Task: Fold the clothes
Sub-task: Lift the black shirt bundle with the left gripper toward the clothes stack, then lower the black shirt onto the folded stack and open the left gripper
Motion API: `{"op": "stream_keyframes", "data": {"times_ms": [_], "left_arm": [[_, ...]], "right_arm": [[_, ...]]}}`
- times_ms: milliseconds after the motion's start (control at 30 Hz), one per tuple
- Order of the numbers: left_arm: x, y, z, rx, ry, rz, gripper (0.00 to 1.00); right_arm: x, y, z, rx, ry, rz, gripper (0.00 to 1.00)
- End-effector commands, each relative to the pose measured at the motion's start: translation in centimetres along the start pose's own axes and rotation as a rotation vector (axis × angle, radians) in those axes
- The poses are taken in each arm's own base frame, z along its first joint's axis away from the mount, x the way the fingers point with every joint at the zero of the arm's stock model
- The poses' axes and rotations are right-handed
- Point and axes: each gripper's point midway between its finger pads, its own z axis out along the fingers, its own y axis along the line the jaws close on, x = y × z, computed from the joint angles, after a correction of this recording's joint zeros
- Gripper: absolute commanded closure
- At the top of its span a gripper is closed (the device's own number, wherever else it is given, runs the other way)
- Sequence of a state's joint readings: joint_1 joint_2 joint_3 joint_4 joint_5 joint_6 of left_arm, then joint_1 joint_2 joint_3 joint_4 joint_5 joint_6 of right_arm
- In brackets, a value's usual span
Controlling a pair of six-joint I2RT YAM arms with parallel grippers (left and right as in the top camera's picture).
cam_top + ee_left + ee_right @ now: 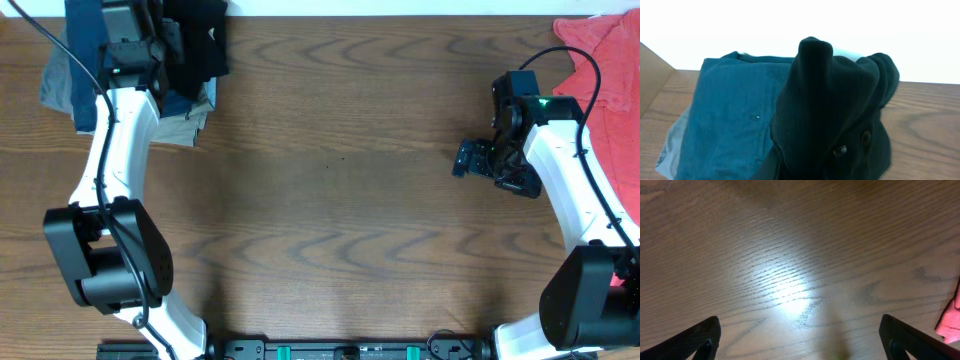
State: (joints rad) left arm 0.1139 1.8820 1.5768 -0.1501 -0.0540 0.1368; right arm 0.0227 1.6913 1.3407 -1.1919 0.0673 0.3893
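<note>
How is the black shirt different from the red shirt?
The black shirt is dark with small buttons; the red shirt is bright coral, no buttons showing. The black shirt is bunched up against a folded blue garment at top left; the red shirt lies rumpled alone at the right edge of the table. Both are soft cloth.

Robotics lab; robot-flanked wood-grain table (330, 200)

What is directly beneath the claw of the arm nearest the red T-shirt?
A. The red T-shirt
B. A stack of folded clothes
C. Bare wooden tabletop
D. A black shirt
C: the right claw hangs open over bare wood of the table, with the red T-shirt off to one side and only its edge showing in the right wrist view.
</note>
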Motion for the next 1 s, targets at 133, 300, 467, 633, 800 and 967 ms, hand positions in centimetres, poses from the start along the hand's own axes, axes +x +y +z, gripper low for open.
{"op": "stream_keyframes", "data": {"times_ms": [133, 300, 467, 633, 800, 967], "left_arm": [[-0.9, 3.3, 1.8, -0.102, -0.057, -0.047, 0.94], [-1.5, 6.9, 2.2, -0.289, -0.107, -0.07, 0.94], [-3.8, 8.2, 1.5, -0.348, -0.209, -0.096, 0.94], [-3.8, 8.3, 1.5, -0.35, -0.208, -0.097, 0.94], [-2.8, 9.0, 2.2, -0.36, -0.185, -0.101, 0.94], [0.0, 10.0, 4.4, -0.376, -0.119, -0.098, 0.94]], "right_arm": [[-0.3, 0.1, -0.3, -0.001, -0.013, -0.004, 0.01], [-0.3, 0.2, -0.3, -0.001, -0.013, -0.005, 0.01], [-0.3, 0.2, -0.3, -0.001, -0.013, -0.005, 0.01], [-0.3, 0.2, -0.3, -0.001, -0.013, -0.005, 0.01], [-0.2, 0.2, -0.3, -0.001, -0.012, -0.005, 0.01], [-0.3, 0.1, -0.3, -0.001, -0.012, -0.003, 0.01]]}}
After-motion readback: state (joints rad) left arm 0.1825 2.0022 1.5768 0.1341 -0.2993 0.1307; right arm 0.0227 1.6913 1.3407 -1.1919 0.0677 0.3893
